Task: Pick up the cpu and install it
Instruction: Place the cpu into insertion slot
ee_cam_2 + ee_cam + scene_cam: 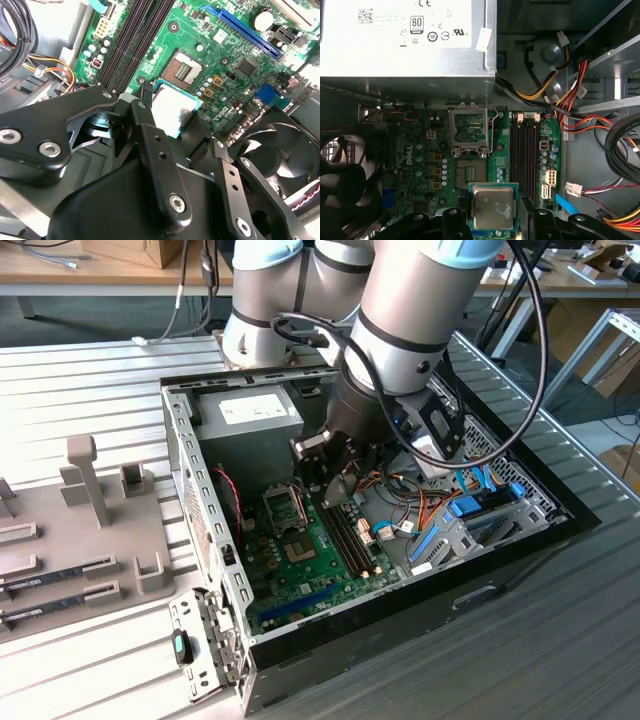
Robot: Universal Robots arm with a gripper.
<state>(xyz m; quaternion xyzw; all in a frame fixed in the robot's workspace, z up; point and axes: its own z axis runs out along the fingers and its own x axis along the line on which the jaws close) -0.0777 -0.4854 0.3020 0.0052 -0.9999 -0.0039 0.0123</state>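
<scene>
Pincer, closed on the cpu by its opposite edges, holds the chip above the motherboard, just short of the open socket. A slight offset or tilt on lowering could bend the socket contacts, and so thin an edge grip might let the chip slip. Beyond the socket, the raised retention frame could foul the descent. The power supply lies farther off.

The arm reaches down into an open computer case on the slatted counter, its gripper hanging just above the green motherboard, near the grey power supply.
</scene>
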